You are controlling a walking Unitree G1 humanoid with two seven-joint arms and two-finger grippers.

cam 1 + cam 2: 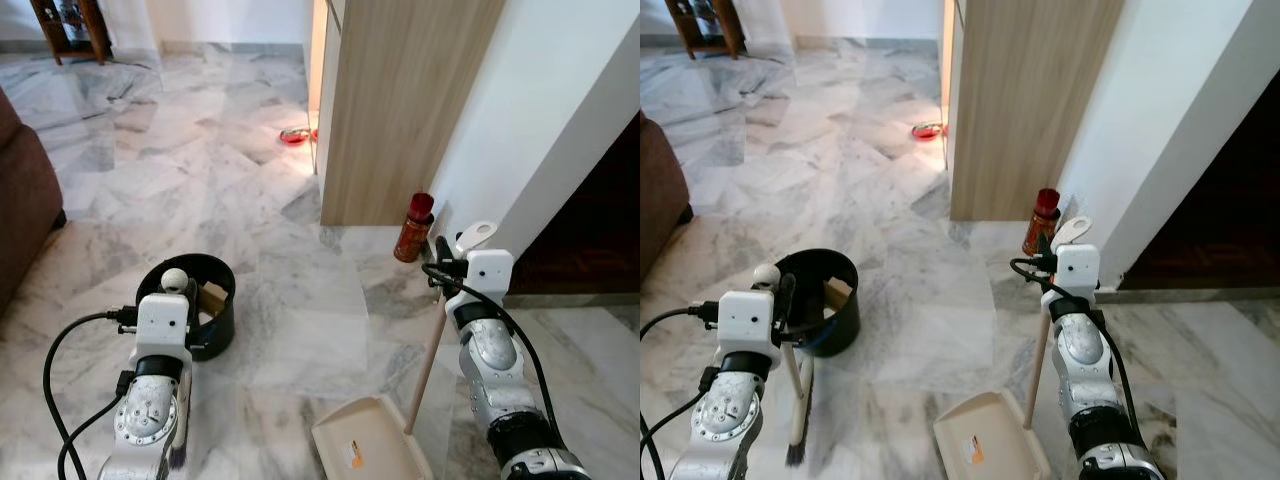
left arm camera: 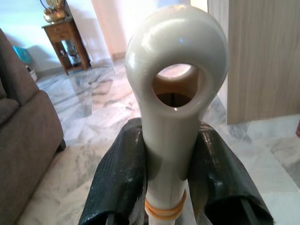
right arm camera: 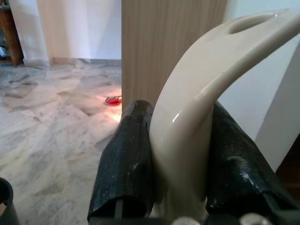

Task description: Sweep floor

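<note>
1. Both tools already picked up – left gripper [image 2: 173, 187] with jaws clamped on the cream handle of the broom [image 1: 797, 400], right gripper [image 3: 180, 183] with jaws clamped on the curved cream handle of the dustpan [image 1: 985, 440].
2. Broom at the lower left of the right eye view, standing almost upright, dark bristles down on the floor [image 1: 300, 330] just beside the black bin [image 1: 215, 310].
3. Dustpan at the bottom middle, its flat tray resting on the floor, its long stick rising to the right gripper.
4. No dirt or crumbs plain to see on the marble, and nothing in the tray – so probably near the start, with the sweeping itself left to do. Hard to be sure, since the grey swirls in the stone could hide dust.
5. Things to sweep around: a red bottle [image 1: 414, 228] by the foot of the wooden panel [image 1: 400, 100] in the middle right, and a small red dish [image 1: 293, 136] on the floor near the top middle.
6. Hidden or hard to tell:
   - broom mostly behind the left arm in the left eye view
   - front edge of the tray cut off at the bottom
   - something pale inside the bin, too small to name
   - dark doorway at the far right, nothing to make out inside
   - brown sofa [image 1: 20, 200] cut off at the left edge.
</note>
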